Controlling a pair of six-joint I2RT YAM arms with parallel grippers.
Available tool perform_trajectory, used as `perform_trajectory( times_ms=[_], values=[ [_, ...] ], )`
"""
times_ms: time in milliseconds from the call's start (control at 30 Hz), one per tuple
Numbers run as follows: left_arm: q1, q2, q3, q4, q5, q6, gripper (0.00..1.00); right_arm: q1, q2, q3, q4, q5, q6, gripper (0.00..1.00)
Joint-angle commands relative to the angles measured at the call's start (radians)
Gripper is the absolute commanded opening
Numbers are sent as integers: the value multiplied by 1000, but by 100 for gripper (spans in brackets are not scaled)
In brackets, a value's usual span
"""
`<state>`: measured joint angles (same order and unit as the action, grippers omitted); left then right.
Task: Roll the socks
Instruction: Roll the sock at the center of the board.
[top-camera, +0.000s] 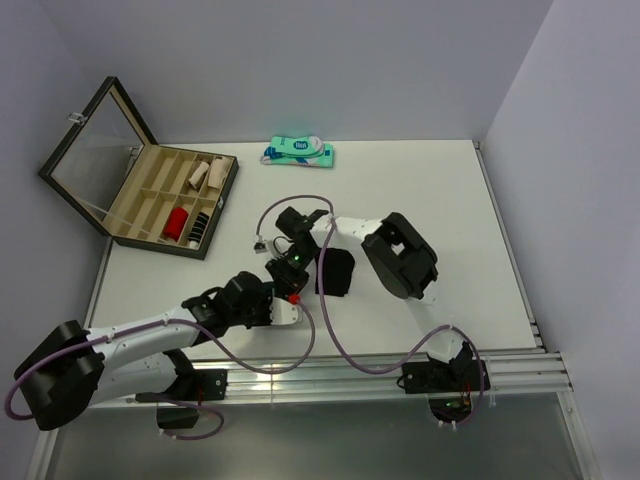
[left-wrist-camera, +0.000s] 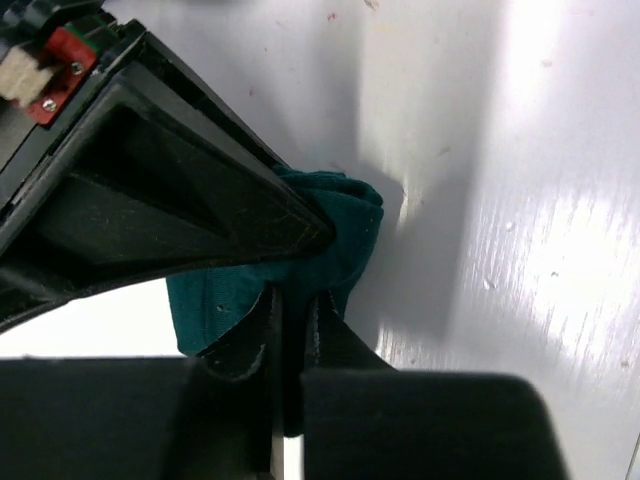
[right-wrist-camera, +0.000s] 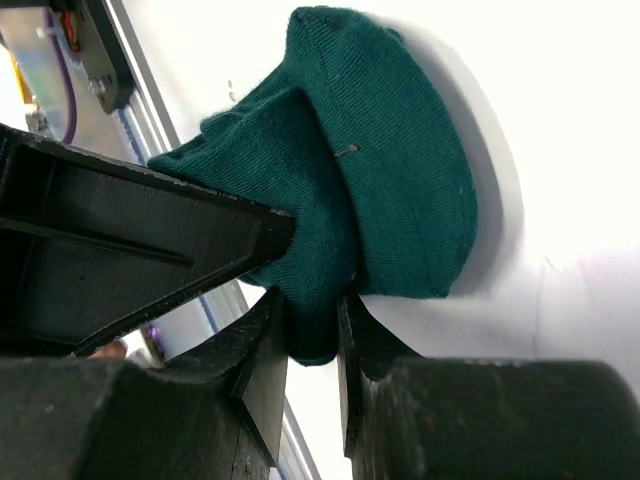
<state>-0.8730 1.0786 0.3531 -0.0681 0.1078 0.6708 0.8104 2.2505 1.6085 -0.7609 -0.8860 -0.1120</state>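
Note:
The dark green sock (right-wrist-camera: 385, 165) lies bunched in folds on the white table, and both grippers grip it. In the right wrist view my right gripper (right-wrist-camera: 312, 322) is shut on a thick fold of it. In the left wrist view my left gripper (left-wrist-camera: 295, 312) is shut on another edge of the green sock (left-wrist-camera: 335, 235). In the top view the two grippers meet tip to tip, left (top-camera: 284, 302) and right (top-camera: 292, 278), and hide the green sock. The plain black sock (top-camera: 337, 272) lies flat just right of them, untouched.
An open wooden compartment box (top-camera: 150, 205) stands at the back left, with a red roll (top-camera: 177, 220) and beige rolls (top-camera: 202, 172) in it. A teal-and-white packaged pair (top-camera: 298, 152) lies at the back edge. A metal rail (top-camera: 380, 365) runs along the front.

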Motion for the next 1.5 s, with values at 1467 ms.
perform_trajectory(
  times_ms=[1467],
  values=[
    [488, 923, 754, -1093, 681, 423, 0, 236, -933, -911, 894, 976, 318, 47]
  ],
)
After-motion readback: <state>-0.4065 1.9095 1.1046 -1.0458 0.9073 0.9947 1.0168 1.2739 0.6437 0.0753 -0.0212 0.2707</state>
